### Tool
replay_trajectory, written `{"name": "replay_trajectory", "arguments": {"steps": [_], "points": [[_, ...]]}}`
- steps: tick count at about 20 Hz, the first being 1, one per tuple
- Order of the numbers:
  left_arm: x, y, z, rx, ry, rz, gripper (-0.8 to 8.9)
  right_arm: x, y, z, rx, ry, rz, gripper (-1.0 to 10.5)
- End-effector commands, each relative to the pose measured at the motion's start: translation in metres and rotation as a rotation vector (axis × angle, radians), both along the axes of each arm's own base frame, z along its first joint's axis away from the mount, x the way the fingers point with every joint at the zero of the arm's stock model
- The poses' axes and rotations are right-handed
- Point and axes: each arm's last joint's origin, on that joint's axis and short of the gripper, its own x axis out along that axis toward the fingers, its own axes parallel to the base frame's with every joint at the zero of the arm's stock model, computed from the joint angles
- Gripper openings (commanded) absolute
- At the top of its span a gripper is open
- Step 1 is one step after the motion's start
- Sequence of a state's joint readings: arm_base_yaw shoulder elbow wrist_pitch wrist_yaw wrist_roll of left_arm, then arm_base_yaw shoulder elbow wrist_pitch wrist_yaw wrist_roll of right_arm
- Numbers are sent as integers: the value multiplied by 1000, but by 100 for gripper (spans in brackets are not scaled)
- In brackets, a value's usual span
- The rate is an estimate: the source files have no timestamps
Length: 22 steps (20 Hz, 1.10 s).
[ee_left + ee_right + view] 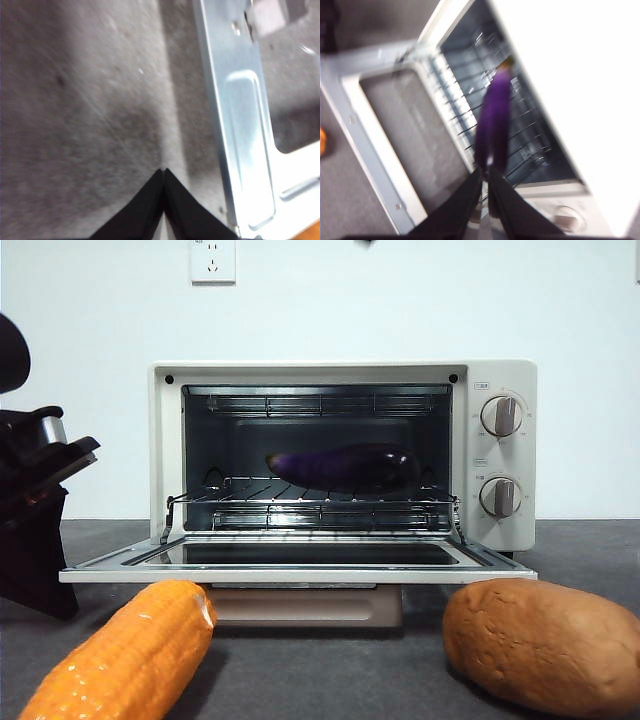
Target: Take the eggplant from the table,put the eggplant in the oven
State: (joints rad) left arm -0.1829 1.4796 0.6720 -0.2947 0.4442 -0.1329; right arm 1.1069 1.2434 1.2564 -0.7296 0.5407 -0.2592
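I see the eggplant [343, 467] lying on the rack inside the oven [500, 540], door dropped flat. My left gripper [164, 171], jaws pinched together and empty, hovers over the grey table [75, 125] beside the door. The right gripper [485, 170] looks closed too, though the view is blurred. White wall behind the oven.

This looks like a lab test bench dressed up as a kitchen. A cream toaster oven [340, 465] sits on a grey surface [330, 670] against a blank white wall [400, 300] with one power socket [213, 260]. A black robot arm [30, 510] stands beside it, and the corn cob [125, 655] up front looks like a plastic prop.
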Motion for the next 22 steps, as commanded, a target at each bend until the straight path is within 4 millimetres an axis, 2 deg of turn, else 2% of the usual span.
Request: {"name": "replay_trajectory", "arguments": {"steps": [1,8,12,22], "points": [[3,3,-7,-51,8,-64,6,-10,-11,18,99,-15,-5,4],[7,19,-19,-235,75,-89,6,-25,-44,40,189,-60,-17,4],[8,21,-27,-279,104,-100,6,-32,-59,48,239,-71,-25,4],[10,18,-30,-402,103,-161,6,-48,-92,56,305,-43,-61,4]]}}
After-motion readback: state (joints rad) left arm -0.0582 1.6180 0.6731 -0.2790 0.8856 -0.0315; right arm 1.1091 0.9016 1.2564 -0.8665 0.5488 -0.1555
